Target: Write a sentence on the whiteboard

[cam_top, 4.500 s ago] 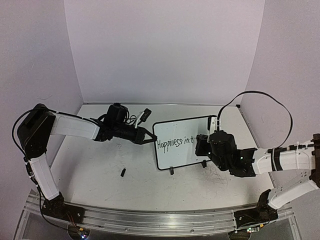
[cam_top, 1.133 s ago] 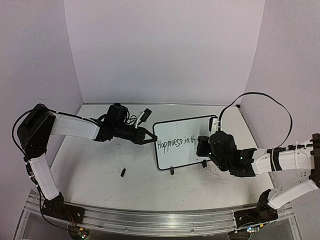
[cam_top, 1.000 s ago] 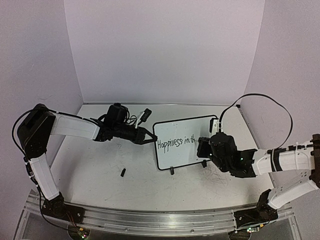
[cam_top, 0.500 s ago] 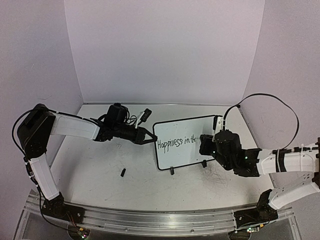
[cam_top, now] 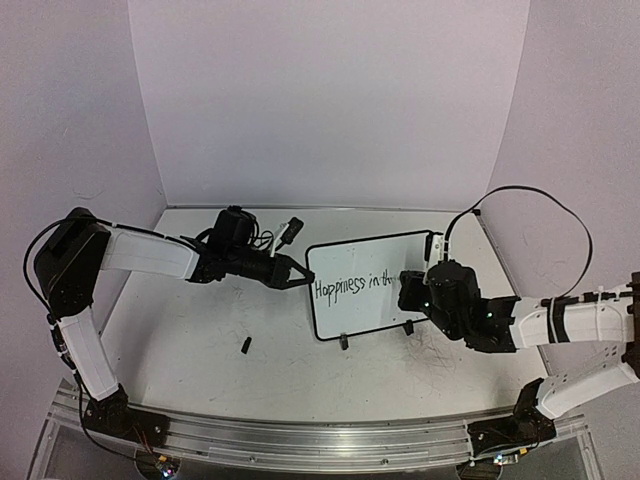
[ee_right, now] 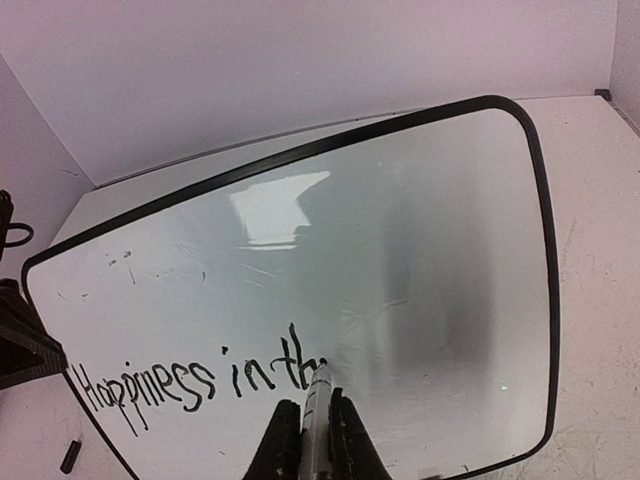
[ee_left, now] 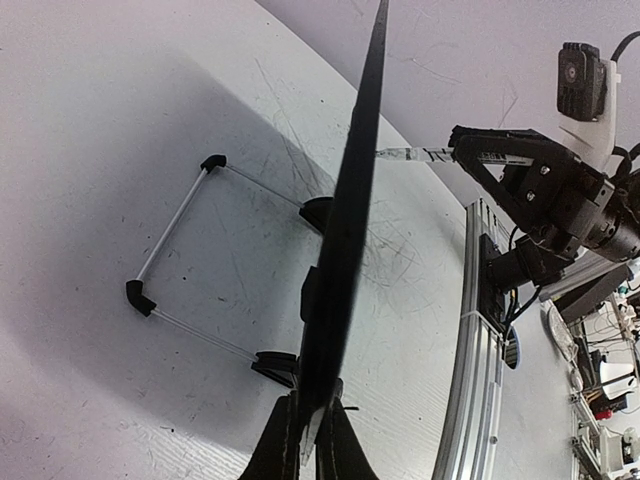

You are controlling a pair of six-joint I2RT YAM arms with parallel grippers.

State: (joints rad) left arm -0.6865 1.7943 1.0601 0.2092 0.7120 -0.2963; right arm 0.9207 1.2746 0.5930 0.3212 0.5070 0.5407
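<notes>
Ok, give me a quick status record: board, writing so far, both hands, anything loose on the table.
whiteboard: standing on its feet on the table
sentence: one row, lower left of the board, reads "Happiness in th", unfinished
left hand: shut on the whiteboard's left edge
right hand: shut on the marker, tip at the last letter
loose item: small black piece on the table, in front of the board to its left; possibly a cap
</notes>
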